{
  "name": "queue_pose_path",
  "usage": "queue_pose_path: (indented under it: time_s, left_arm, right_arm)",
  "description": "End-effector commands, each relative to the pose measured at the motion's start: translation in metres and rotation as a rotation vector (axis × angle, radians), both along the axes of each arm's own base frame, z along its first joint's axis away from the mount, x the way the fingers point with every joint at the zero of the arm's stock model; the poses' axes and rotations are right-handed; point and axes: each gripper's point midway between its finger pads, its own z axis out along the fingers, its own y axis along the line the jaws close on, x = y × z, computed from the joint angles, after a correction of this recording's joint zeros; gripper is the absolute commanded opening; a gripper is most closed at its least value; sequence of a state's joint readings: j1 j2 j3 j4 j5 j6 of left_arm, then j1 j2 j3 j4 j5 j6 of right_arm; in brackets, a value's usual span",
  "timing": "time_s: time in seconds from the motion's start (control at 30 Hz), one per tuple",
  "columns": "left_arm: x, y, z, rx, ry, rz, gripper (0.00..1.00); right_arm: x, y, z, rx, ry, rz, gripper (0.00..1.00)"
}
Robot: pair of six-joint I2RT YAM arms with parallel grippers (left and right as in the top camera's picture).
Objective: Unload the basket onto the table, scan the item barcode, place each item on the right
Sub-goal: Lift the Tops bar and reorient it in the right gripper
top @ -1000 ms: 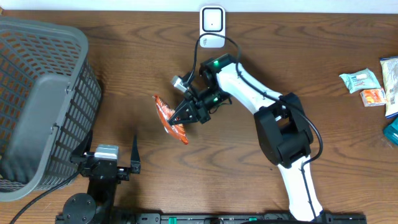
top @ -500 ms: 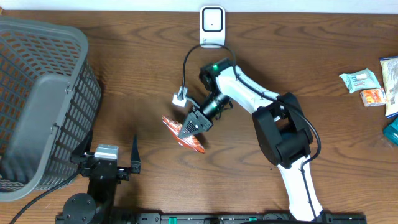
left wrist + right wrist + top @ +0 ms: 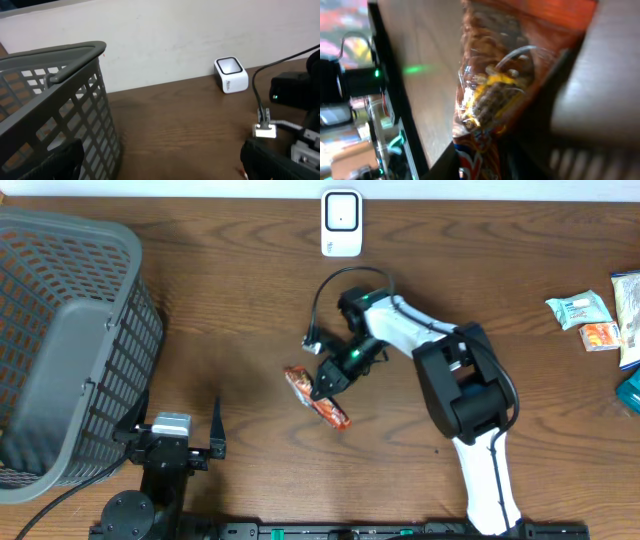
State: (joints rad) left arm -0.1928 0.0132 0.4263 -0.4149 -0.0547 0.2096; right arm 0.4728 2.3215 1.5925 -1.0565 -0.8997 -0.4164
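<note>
Setting the snack packet [image 3: 335, 413] down, looked like, well short of the scanner [image 3: 341, 222].
Farthest from the scanner, the left gripper [image 3: 172, 442] idled wide open; the right gripper [image 3: 324, 386] sat on the packet, couldn't tell if clamped. Next it'd need barcode aimed scannerward.

Snack packet [image 3: 318, 396] — farther from scanner [image 3: 341, 222]

Right wrist view: snack packet [image 3: 490, 95] is blurred, its print unreadable, and it is cut off at top and bottom. Overhead: right gripper [image 3: 323, 386] jaw gap is too small to judge. Basket [image 3: 100, 240] is cropped at the left edge, 2 packages [image 3: 630, 305] at the right.
</note>
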Motion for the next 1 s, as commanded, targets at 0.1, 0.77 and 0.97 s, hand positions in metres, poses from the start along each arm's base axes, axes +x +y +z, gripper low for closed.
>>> queue_pose_path:
  time_s: [0.1,0.77,0.97]
  left_arm:
    - [-0.001,-0.001,0.002,-0.006,-0.007,-0.004,1.0]
    - [-0.001,-0.001,0.002,-0.006,-0.007,-0.004,1.0]
    - [-0.001,-0.001,0.002,-0.006,-0.007,-0.004,1.0]
  right_arm:
    - [0.042,-0.032,-0.012,-0.192,-0.038,-0.185,0.26]
    - [0.111,-0.094,-0.026,-0.655,-0.259,-0.485,0.99]
    - [0.13,-0.068,0.04,-0.552,-0.419,-0.487,0.99]
